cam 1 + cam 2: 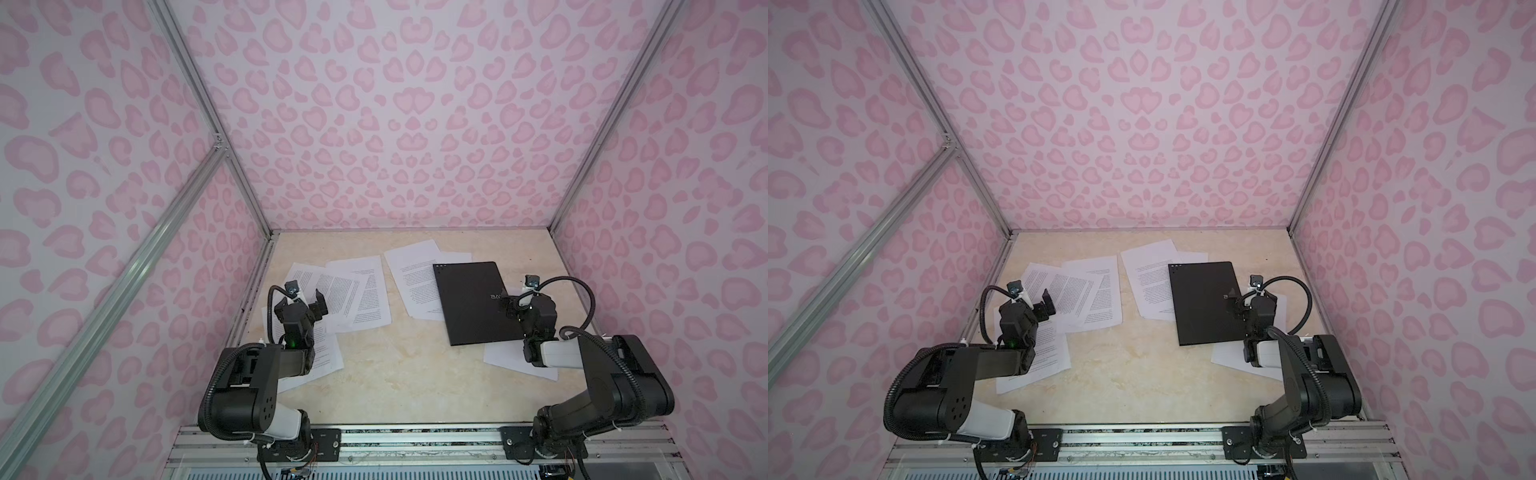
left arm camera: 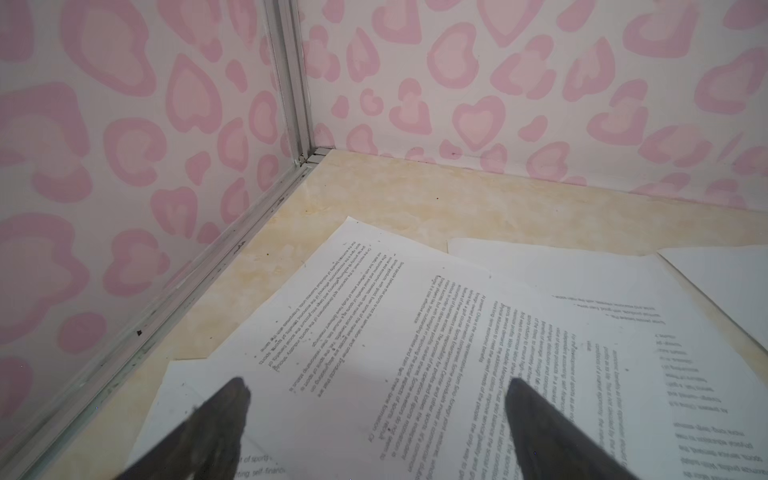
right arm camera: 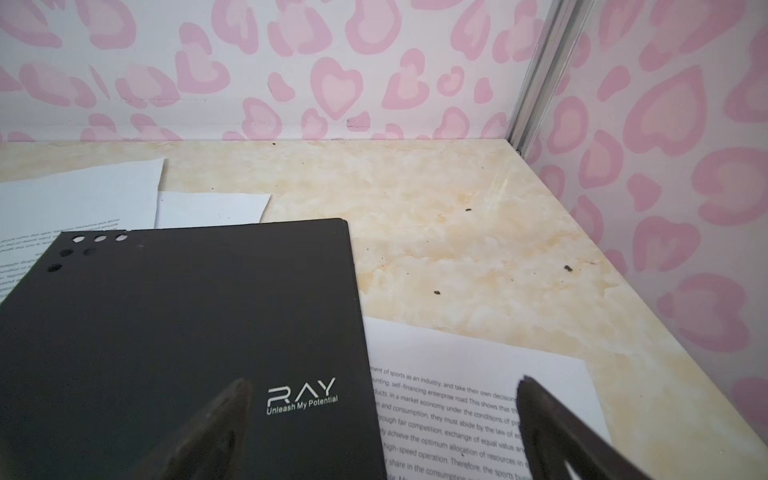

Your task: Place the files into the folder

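1. Nearest, two arms, the left arm [image 1: 245, 386] and the right arm [image 1: 619, 374], rise from one metal rail [image 1: 415, 436] at the near edge of the worktop [image 1: 407, 374].
2. One folder [image 1: 469, 307], closed and flat, lies on the right half, overlapping sheets. The files [image 1: 365, 291] number at least six, in a left cluster and a right one.
3. The left gripper [image 2: 374, 386] hangs wide over the left cluster, holding nothing. The right gripper [image 3: 382, 386] is equally wide and empty, straddling the folder's right edge.
4. Only the right wrist view shows "Unleash My Potential" under "RAY"; in the top views the gripper hides part of the lettering.
5. The folder's long axis runs near to far, its far end leaning slightly left, with the lettering by the right edge.
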Robot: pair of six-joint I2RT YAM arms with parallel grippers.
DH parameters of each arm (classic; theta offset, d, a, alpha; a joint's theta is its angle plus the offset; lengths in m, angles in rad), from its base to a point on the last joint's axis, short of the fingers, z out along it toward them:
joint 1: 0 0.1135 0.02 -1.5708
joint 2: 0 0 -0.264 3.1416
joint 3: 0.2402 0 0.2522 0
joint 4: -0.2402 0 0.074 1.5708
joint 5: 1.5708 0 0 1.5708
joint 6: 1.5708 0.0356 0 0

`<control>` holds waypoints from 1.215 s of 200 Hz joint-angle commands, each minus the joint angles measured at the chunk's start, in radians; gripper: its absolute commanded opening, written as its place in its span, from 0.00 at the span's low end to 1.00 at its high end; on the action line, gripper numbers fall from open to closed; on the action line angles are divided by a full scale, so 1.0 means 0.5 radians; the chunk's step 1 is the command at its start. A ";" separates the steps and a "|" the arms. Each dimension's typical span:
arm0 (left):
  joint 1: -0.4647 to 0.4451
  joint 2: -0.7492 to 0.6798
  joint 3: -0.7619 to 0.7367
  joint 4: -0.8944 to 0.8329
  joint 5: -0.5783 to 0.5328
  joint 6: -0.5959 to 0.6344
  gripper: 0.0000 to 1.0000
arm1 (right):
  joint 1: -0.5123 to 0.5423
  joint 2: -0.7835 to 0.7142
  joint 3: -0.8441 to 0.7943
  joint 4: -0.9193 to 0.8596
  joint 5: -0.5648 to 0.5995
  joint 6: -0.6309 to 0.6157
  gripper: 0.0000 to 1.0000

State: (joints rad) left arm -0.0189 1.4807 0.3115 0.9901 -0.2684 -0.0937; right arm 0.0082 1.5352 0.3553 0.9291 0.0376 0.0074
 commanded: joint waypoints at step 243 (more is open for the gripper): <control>0.001 -0.014 0.000 0.055 0.003 0.015 0.97 | 0.033 0.003 -0.011 0.034 0.069 -0.027 0.99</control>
State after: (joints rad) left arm -0.0189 1.4807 0.3115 0.9897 -0.2684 -0.0933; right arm 0.0238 1.5352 0.3553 0.9295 0.0601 0.0029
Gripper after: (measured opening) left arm 0.975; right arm 0.991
